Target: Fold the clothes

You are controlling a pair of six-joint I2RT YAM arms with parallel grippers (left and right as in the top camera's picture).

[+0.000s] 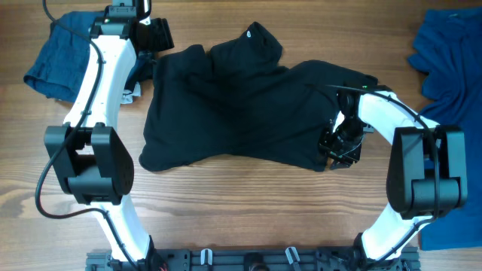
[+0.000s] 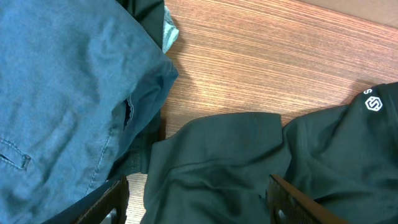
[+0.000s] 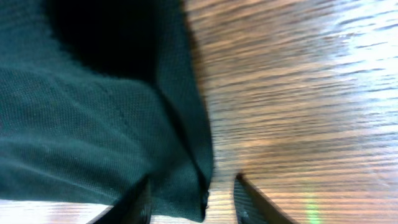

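Nearest the base, the right gripper (image 1: 340, 147) sits low at the near right edge of the shirt (image 1: 233, 105). In the wrist view its jaws stand apart with the hem hanging between them. Bare wood shows between the cloth and one jaw, so it is loose around the edge, not pinching it. The shirt is black and lies rumpled across the middle of the table (image 1: 248, 203), its near edge uneven, one sleeve running out to the right under the right arm. At its far side the collar area bunches up, with a small white logo (image 1: 251, 33) showing. Farther back on the left, the left gripper (image 1: 160, 36) hovers over the shirt's far left corner, jaws spread wide and released, black cloth lying below and between them with nothing caught. Just beside it, in the far left corner, lies a dark blue garment (image 1: 56, 56), its edge beside the shirt in the left wrist view. A blue garment (image 1: 452, 53) lies along the right edge, well apart from the shirt's body.
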